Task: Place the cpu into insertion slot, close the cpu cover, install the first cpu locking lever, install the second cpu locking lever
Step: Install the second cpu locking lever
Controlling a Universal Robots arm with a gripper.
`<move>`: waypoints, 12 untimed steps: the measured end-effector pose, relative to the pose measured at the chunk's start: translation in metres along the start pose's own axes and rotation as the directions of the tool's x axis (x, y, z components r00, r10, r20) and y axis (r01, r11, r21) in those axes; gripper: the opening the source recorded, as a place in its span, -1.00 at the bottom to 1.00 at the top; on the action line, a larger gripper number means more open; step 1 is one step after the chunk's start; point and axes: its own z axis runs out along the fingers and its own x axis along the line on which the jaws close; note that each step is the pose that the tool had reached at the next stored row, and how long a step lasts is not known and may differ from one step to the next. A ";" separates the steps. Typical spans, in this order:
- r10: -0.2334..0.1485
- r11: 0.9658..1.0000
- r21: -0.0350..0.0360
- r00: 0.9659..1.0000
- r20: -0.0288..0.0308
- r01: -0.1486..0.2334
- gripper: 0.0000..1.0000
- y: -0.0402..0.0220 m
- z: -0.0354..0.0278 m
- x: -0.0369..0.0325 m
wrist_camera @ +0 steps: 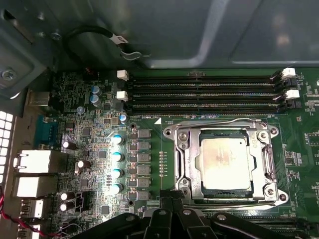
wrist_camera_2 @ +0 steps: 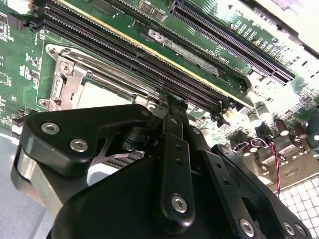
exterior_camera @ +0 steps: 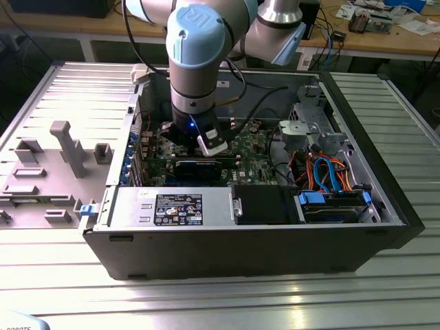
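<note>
One cpu [wrist_camera: 223, 162] already seated in insertion slot [wrist_camera: 192, 164], cpu cover [wrist_camera: 266, 159] down over it. My hand [wrist_camera: 167, 201] hovers at socket edge; grip is shut; whether it holds anything I cannot tell. I'd press lever low, slow.

In the exterior view, the insertion slot is being hidden behind the arm's wrist [exterior_camera: 196, 103]. In the second wrist view, the cpu [wrist_camera_2: 102, 94] is being covered in part by the hand [wrist_camera_2: 169, 107]. In the first wrist view, the hand's black linkage [wrist_camera: 169, 221] is being cut off by the picture's edge. The fingers are being held shut.
</note>
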 end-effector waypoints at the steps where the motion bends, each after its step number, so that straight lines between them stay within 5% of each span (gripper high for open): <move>1: 0.001 1.000 0.000 1.000 0.000 -0.001 -0.79 -0.0001 0.0002 0.0000; 12: 0.001 1.000 0.000 1.000 0.000 -0.001 -0.79 -0.0015 0.0004 0.0004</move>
